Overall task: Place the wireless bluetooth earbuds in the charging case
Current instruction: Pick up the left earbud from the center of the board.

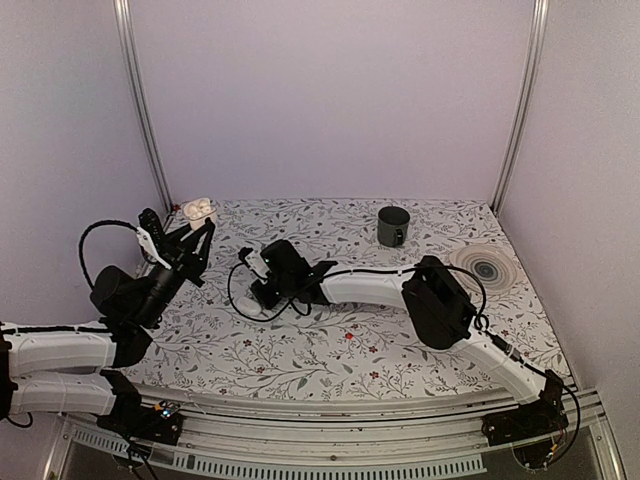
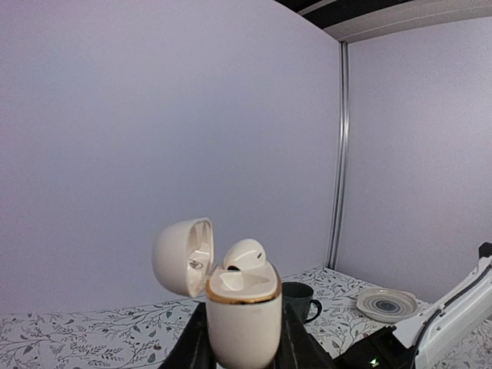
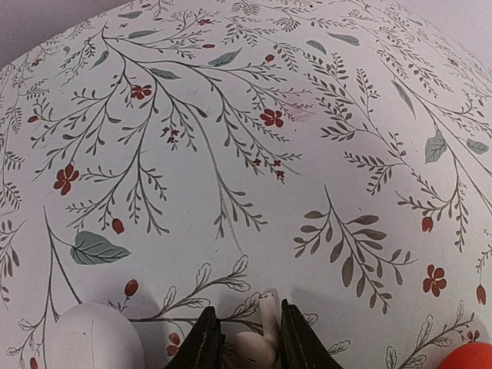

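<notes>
White plastic, light, slippery: our left gripper (image 2: 244, 347) clamps the case (image 2: 242, 307) in the air, left of the mug (image 1: 393, 226); right gripper (image 3: 247, 323) straddles the earbud (image 3: 257, 346), grip unclear.

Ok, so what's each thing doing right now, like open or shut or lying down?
charging case: lid open, held up above the table.
earbud in the case: sitting in one hollow.
earbud on the table: lying between the right claw's fingers.
left claw: shut on the charging case.
right claw: around the earbud on the table; can't tell if gripping.
mug: upright.
</notes>
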Motion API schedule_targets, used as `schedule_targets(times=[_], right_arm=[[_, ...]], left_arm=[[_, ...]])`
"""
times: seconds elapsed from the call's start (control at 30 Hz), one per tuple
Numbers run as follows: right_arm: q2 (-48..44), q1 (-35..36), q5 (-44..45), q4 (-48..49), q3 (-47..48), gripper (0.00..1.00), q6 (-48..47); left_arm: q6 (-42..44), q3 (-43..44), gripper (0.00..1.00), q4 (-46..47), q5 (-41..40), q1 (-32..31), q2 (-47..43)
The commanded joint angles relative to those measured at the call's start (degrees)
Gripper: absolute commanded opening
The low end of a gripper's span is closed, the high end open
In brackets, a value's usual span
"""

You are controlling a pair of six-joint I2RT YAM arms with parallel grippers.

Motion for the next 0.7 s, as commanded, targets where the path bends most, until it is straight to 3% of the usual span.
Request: schedule_targets(times=[0.0,0.37,0.5,0.67], right_arm=[[-2.4,0.6,0.7,-2.0,-3.5,0.26,-1.0],[-5.2,0.4,0.6,-1.1,-5.6,0.14,-0.2],[-9.9,-1.4,-2.2,-0.3,-11.3,0.12,3.1],[-20.6,-4.8,-7.8,2.9,-25.1,0.11,8.9]], left_arm=[[-0.4,0.2,0.0,1.8,0.2,0.8,0.1],[-0.7,0.5,0.0,2.0,0.5,0.8,1.1],[-0.7,0.5,0.0,3.0,0.7,0.8,2.3],[0.4,1.8,0.0,4.5,3.2,0.8,6.1]])
